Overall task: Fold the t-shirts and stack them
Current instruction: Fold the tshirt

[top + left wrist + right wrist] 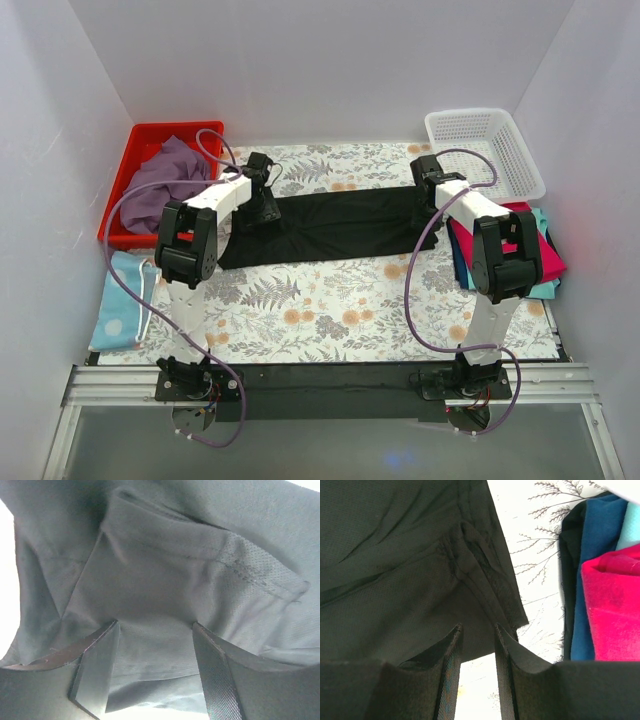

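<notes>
Left gripper (156, 625) stands partly open at the nine o'clock end of the black t-shirt (340, 225), with cloth bunched up against its fingers but nothing pinched. Toward ten o'clock from it, the dusty purple t-shirt (175, 170) lies in the red bin (150, 133). The black t-shirt stretches as a long band across the floral table (330, 310), from nine to three o'clock. At its three o'clock end the right gripper (477, 627) holds its jaws narrow over the hemmed corner, and whether cloth is nipped there cannot be told. Toward four o'clock sits the stack of folded t-shirts (615, 615). The likely trouble is an uneven lift: if only one end is truly held, the band would skew or slip. A dragged corner could also ruffle that stack so near it.
</notes>
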Available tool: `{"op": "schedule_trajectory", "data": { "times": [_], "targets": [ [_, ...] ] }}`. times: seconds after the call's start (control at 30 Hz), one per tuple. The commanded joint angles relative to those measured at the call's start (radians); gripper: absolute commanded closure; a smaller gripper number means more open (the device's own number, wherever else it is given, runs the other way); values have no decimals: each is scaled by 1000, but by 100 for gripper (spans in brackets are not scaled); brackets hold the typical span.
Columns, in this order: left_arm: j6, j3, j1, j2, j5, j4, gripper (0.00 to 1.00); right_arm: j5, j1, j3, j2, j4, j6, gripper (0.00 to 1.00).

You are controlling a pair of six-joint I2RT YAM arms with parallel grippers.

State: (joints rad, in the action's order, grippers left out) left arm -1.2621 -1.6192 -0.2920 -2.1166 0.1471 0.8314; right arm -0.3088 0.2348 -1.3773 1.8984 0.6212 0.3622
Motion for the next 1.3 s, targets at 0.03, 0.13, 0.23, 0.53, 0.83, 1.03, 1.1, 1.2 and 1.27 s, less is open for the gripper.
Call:
{"op": "schedule_trajectory", "data": {
  "times": [0.03,0.13,0.23,0.53,0.83,1.03,1.1,1.2,1.27],
  "targets": [
    [-17,-154,51,-100,8,3,41,20,15,-11,7,-21,-14,63],
    [0,-283,91,-173,11,32,41,19,23,-6,14,-21,-12,63],
    [23,-476,109,-299,-6,64,41,19,28,-6,11,-23,-12,63],
    [75,-659,114,-482,-277,-217,41,74,73,-54,27,-38,-91,63],
    [21,-573,119,-358,-492,-593,41,40,175,-109,45,-37,-131,62],
    [-23,-481,120,-238,-491,-747,40,54,176,-65,79,-38,-124,62],
    [-37,-441,120,-181,-480,-791,38,66,176,-31,73,-44,-126,62],
    [-42,-423,120,-122,-489,-810,37,69,176,26,57,-58,-124,62],
    [-33,-421,120,-100,-494,-792,37,83,176,53,56,-70,-126,62]
  ]
}}
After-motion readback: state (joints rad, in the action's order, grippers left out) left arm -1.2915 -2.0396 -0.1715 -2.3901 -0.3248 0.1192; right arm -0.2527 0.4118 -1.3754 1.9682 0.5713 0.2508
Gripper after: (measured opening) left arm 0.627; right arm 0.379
